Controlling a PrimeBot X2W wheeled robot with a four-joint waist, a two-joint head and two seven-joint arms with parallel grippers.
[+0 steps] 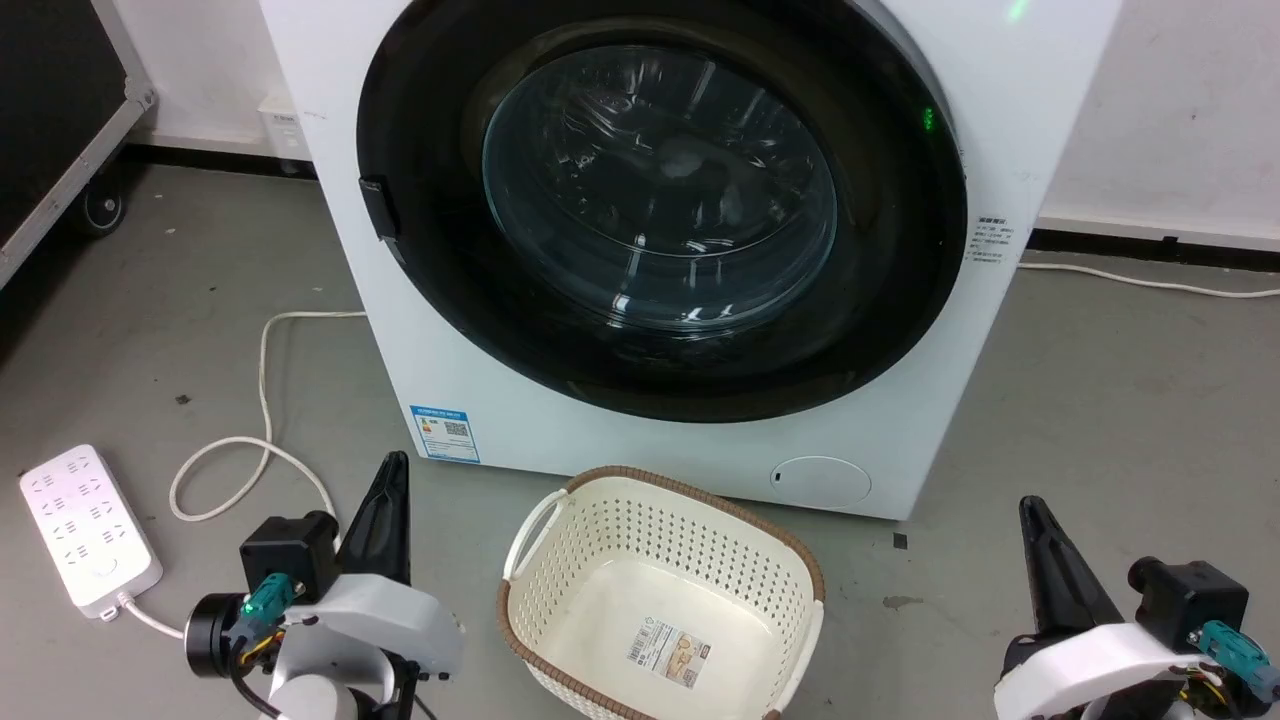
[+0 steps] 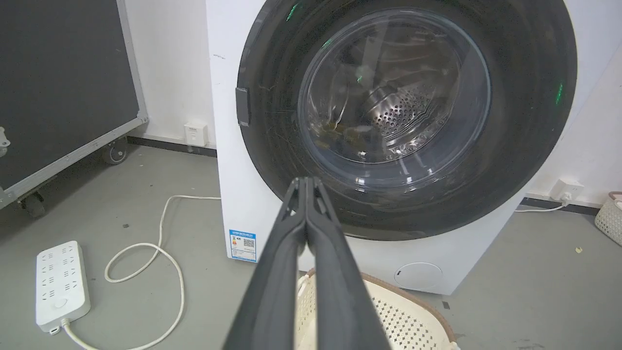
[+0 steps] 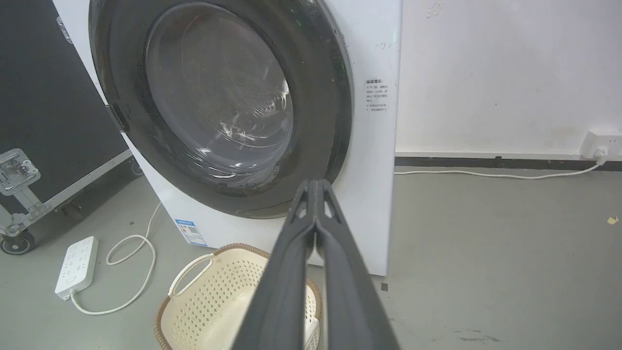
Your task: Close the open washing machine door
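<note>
The washing machine door (image 1: 660, 190) is a big round one with a wide glossy black rim and a clear glass bowl, and it lies flush against the white machine front (image 1: 520, 420). A small black latch tab sits on its left rim. The door also appears in the left wrist view (image 2: 403, 97) and the right wrist view (image 3: 218, 97). My left gripper (image 1: 396, 462) is low at the lower left, shut and holding nothing, well short of the machine (image 2: 306, 181). My right gripper (image 1: 1028, 502) is at the lower right, also shut and holding nothing (image 3: 316, 182).
A cream laundry basket (image 1: 560, 560) with a brown rim stands on the grey floor right before the machine, between my arms. A white power strip (image 1: 85, 525) and its looping cable (image 1: 265, 400) lie at the left. A black wheeled case (image 1: 50, 120) stands far left.
</note>
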